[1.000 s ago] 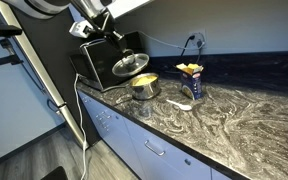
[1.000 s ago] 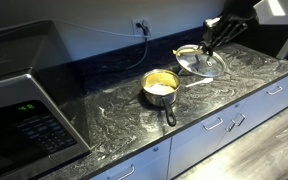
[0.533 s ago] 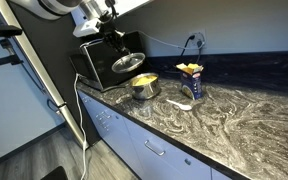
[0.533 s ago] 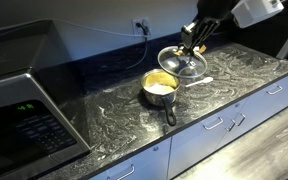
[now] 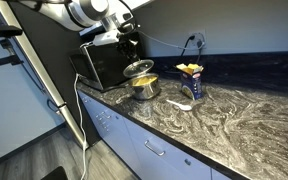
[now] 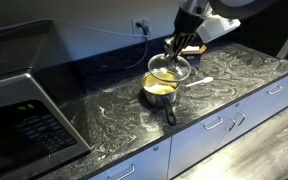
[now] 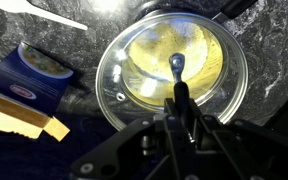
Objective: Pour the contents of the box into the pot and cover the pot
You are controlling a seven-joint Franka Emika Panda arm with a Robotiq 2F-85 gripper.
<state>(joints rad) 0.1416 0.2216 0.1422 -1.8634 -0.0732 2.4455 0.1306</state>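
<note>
The gripper (image 7: 178, 95) pinches the glass lid (image 7: 124, 75) by its knob (image 7: 175, 64), just above the pot (image 6: 154, 98), to cover the pasta (image 6: 161, 87).

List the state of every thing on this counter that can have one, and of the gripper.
Gripper: shut on the lid's knob.
Glass lid: held over the pot, not yet seated.
Pot: uncovered, yellow pieces inside.
Pasta box: upright, top flaps open.
Microwave: door shut.
</note>
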